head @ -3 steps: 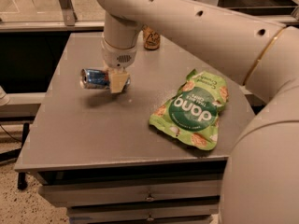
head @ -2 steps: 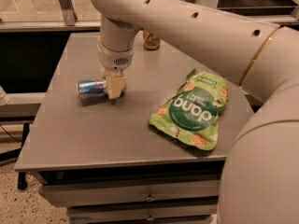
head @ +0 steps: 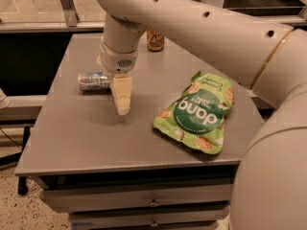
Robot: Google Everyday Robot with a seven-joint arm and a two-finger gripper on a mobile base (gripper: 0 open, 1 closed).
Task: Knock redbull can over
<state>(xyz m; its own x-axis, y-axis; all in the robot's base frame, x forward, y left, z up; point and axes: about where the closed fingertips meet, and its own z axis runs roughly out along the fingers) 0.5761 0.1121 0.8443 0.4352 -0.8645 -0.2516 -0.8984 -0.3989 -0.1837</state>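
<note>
The redbull can (head: 92, 80) lies on its side in the upper left part of the grey table (head: 86, 138), its long axis running left to right. Its right end is hidden behind the gripper (head: 123, 109), which hangs straight down just to the can's right, its pale tip close to the tabletop, a little nearer the front edge than the can. From here I cannot tell whether the gripper is open or closed, nor whether it touches the can.

The big cream arm (head: 201, 37) sweeps in from the right side and top of the frame and covers much of the table's far edge. Behind it, at the back of the table, a brown can (head: 155, 40) stands upright, its top hidden by the arm.

A green snack bag (head: 196, 114) lies flat on the right half of the table, well apart from the can and the gripper. Below the tabletop, at the bottom of the frame, are grey drawers (head: 153, 202) with small knobs.
</note>
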